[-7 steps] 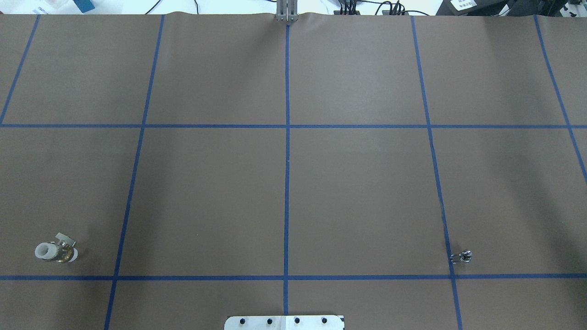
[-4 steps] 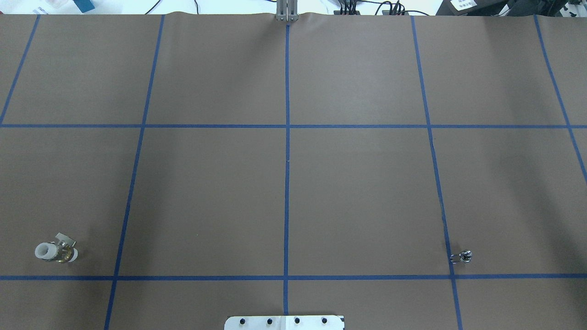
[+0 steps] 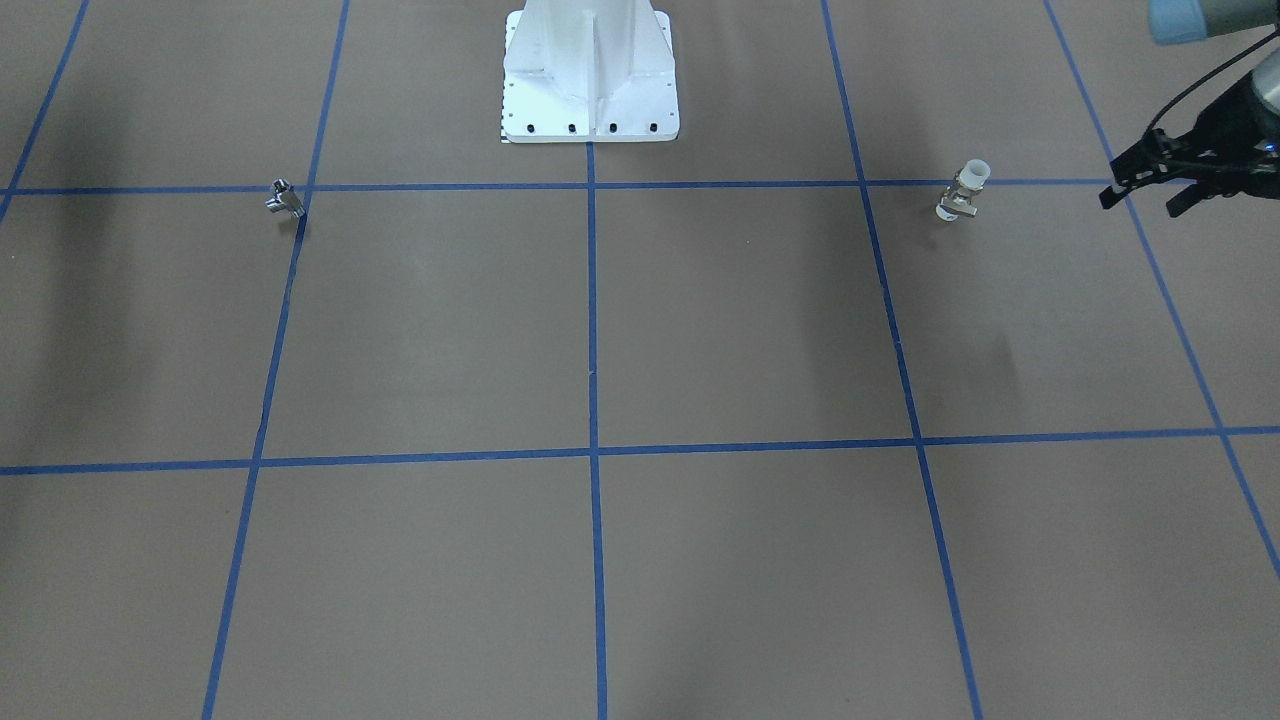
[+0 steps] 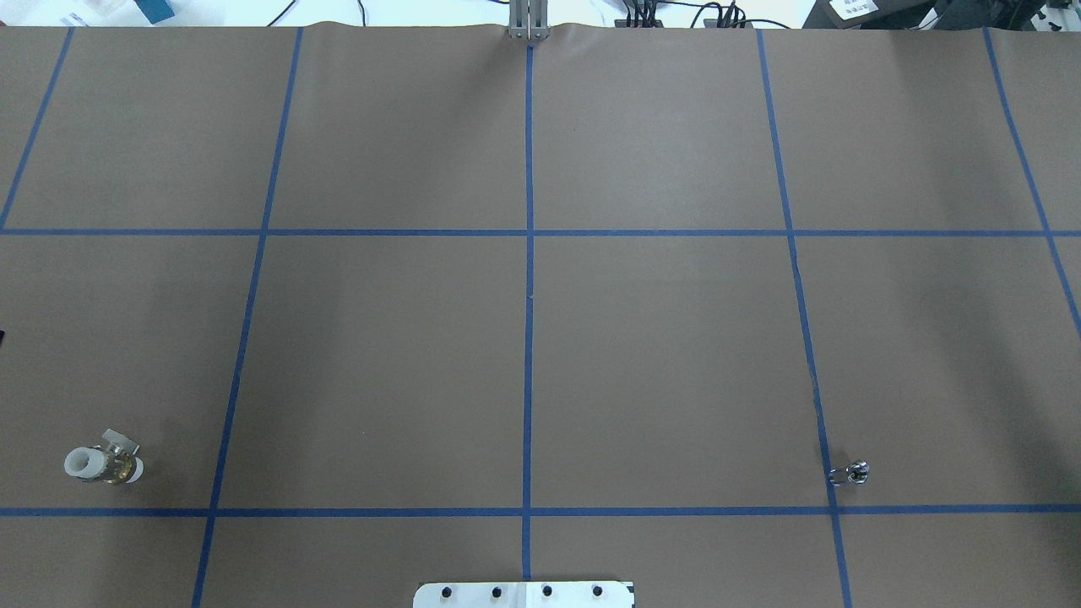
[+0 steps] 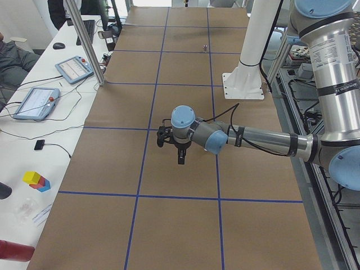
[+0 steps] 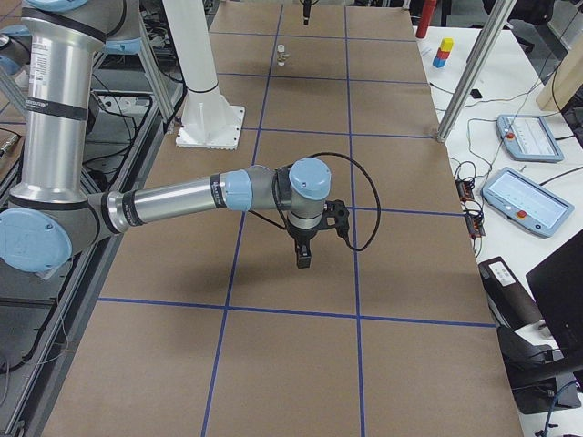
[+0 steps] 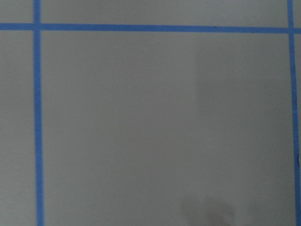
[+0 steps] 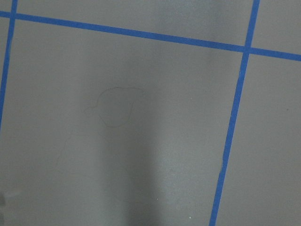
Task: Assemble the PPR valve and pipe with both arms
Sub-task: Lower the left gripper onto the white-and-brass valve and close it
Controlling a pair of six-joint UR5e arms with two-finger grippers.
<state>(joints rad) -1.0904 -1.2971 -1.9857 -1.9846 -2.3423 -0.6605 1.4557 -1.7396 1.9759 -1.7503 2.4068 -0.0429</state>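
PPR valve (image 4: pixel 103 463) sits on the brown tabletop (image 4: pixel 540 355), lower left of the overhead frame. The little metal pipe fitting (image 4: pixel 851 473) is way over at lower right, right by a blue tape line (image 4: pixel 807 338). Left pincer (image 3: pixel 1140 203) hangs spread open and empty at the front view's upper right, near the valve. Right pincer (image 6: pixel 301 258): open and empty too.

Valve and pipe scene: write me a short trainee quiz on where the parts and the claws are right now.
1. True or false: the left claw grips the valve.
2. In the overhead view the pipe lies: A) at table centre; B) touching the valve; C) alone on the robot's right side.
3. Which claw does the front-facing view show?
Key: 1 false, it hangs open and apart from the valve; 2 C; 3 the left.
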